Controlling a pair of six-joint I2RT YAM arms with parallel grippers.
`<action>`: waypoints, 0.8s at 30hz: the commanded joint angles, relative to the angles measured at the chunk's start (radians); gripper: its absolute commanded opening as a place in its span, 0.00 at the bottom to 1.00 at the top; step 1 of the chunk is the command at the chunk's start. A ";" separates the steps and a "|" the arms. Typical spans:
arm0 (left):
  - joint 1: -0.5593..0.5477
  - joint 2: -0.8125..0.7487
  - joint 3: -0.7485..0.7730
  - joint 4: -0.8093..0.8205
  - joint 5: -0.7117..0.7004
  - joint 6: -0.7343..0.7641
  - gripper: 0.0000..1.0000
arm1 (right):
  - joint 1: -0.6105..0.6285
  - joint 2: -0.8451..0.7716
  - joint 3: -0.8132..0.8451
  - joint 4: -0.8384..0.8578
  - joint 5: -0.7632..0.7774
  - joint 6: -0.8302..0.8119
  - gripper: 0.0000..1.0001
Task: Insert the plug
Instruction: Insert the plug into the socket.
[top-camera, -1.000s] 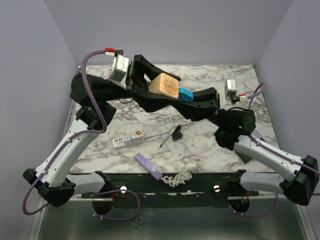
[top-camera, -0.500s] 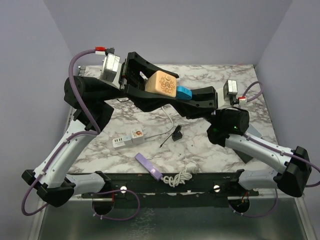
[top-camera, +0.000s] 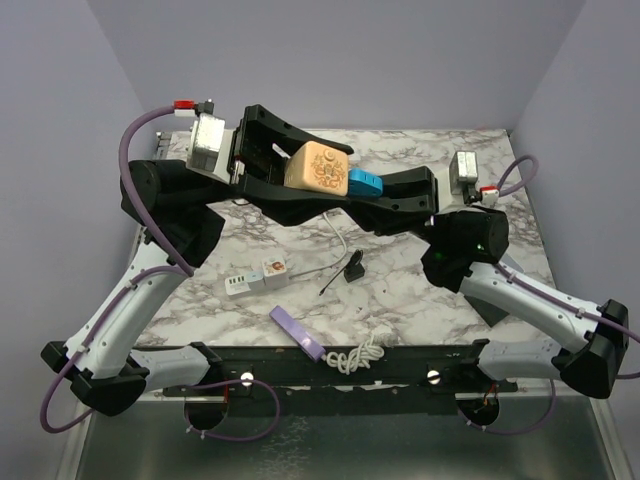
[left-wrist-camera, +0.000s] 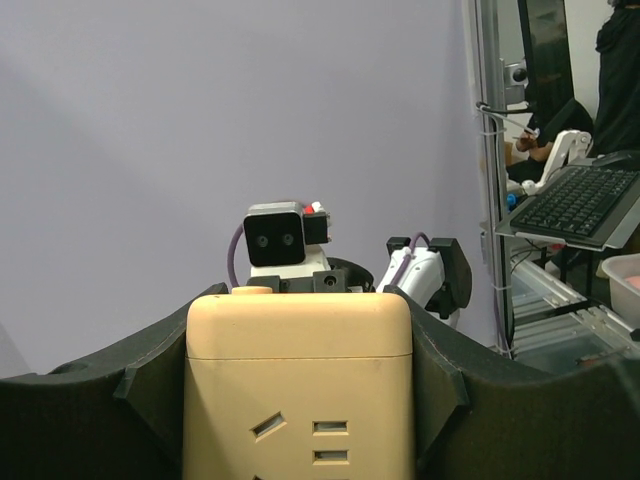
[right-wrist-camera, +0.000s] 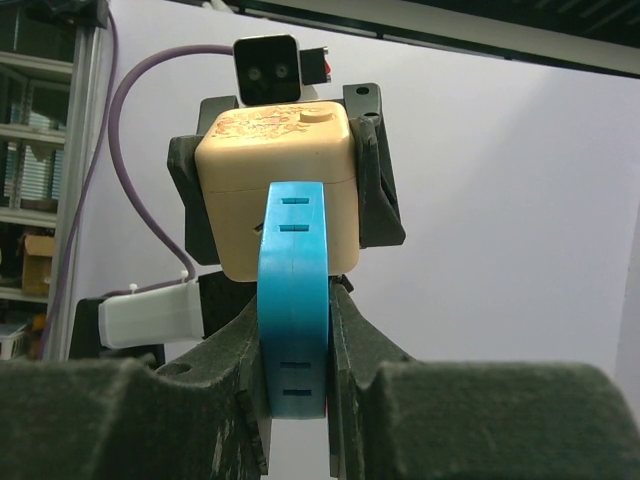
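Blue plug (right-wrist-camera: 294, 250), pinched in the right gripper (right-wrist-camera: 294, 325), meets the beige socket cube (left-wrist-camera: 300, 320) just beyond its tips; left gripper (left-wrist-camera: 300, 365) clamps that cube.

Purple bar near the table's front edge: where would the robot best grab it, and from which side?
Probably the middle of the purple bar, from straight above, pinching its narrow width. It lies flat, long and slim, on a slant, so the grip should turn to match.

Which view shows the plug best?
Right wrist: the plug fills the centre, edge-on before the socket. Top external shows it small, from above; left wrist shows only the socket, plug hidden.
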 joint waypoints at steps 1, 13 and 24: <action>-0.043 0.071 -0.060 -0.106 0.037 0.004 0.00 | 0.048 0.008 0.033 -0.214 -0.077 -0.010 0.01; -0.062 0.069 -0.094 -0.140 0.059 0.046 0.00 | 0.048 0.005 0.107 -0.411 -0.105 -0.013 0.01; -0.064 0.058 -0.155 -0.167 0.091 0.076 0.00 | 0.063 0.003 0.174 -0.606 -0.129 -0.053 0.01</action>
